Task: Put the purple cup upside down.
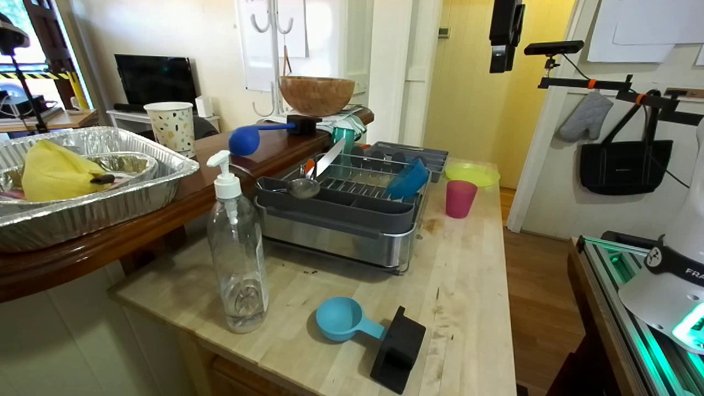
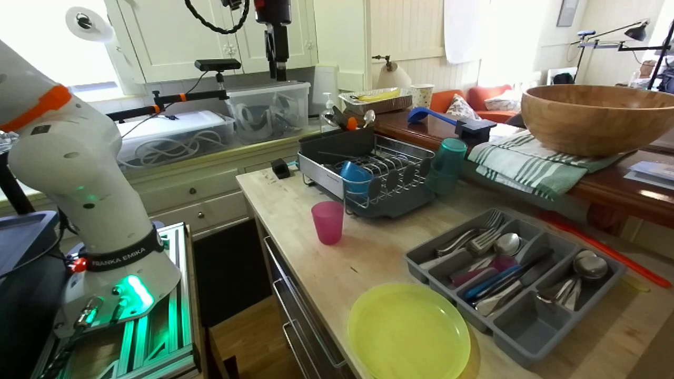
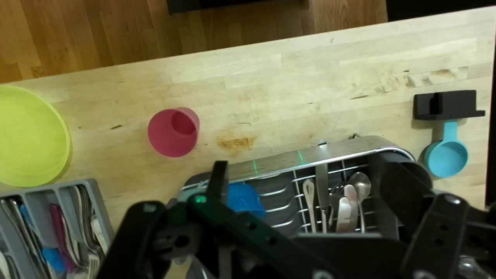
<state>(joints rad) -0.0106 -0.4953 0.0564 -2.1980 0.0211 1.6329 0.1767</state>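
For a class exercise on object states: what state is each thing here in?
Purple cup: upright, open end up
End effector: open, holding nothing
Pump bottle: upright, looks partly filled
Light blue scoop: hollow side up
Blue dish: tilted in the dish rack
Yellow-green plate: lying flat
Wooden bowl: open side up
Speckled cup: upright
Cutlery tray: uncovered, holding cutlery
Large foil tray: uncovered
Screen: dark
Base light: green

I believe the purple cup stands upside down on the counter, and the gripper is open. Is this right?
Not quite: the purple cup stands upright; the wrist view looks into it. It is on the counter, and the gripper is open.
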